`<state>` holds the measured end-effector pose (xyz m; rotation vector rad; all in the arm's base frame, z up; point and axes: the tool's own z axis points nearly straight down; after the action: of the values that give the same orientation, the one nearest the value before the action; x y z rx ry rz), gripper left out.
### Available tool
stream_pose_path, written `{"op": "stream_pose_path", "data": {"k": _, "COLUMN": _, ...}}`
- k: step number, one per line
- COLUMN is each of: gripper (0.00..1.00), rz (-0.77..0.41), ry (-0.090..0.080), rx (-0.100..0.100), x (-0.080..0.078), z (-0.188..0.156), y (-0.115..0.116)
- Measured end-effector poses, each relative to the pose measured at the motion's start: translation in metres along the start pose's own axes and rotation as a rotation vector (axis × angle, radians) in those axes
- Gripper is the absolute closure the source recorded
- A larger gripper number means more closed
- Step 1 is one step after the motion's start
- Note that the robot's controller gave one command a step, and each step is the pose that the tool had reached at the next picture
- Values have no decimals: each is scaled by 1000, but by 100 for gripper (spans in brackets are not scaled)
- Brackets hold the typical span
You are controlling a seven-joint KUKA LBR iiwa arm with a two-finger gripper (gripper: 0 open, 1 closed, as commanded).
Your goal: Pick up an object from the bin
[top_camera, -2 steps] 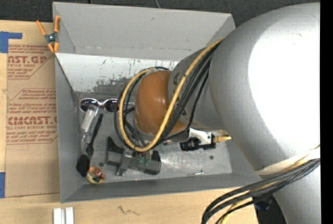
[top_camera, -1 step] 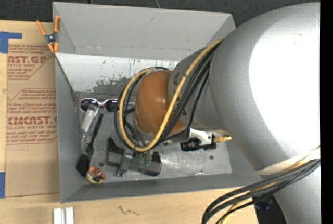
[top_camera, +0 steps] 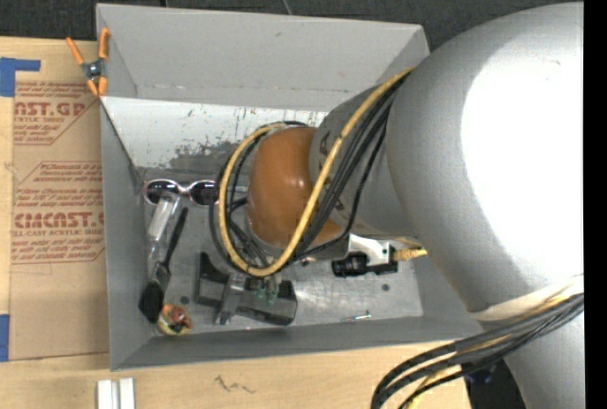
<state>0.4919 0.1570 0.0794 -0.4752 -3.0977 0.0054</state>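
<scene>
My gripper [top_camera: 239, 295] shows as a dark block below the orange cover, low in the bin near its front wall. Just to its left, in the front left corner, lies a small round yellow and red thing [top_camera: 174, 322]. A black-handled tool [top_camera: 159, 267] slants along the left side from there. To the gripper's right, a white and black piece with a yellow tip [top_camera: 368, 258] rests on the floor. Whether anything sits in the gripper is hidden.
A pair of chrome-rimmed sunglasses [top_camera: 180, 193] lies at the left back, with a pale tube [top_camera: 157, 219] beside it. The arm, its orange cover and looped cables hide the bin's middle and right side.
</scene>
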Motion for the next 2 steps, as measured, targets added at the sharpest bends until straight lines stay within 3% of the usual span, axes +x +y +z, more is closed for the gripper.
{"op": "stream_pose_path", "data": {"k": 1, "gripper": 100, "rz": 0, "ry": 4, "rx": 2, "x": 1, "z": -20, "y": -1}}
{"op": "stream_pose_path", "data": {"k": 2, "gripper": 100, "rz": 0, "ry": -3, "rx": -2, "x": 0, "z": -35, "y": 0}}
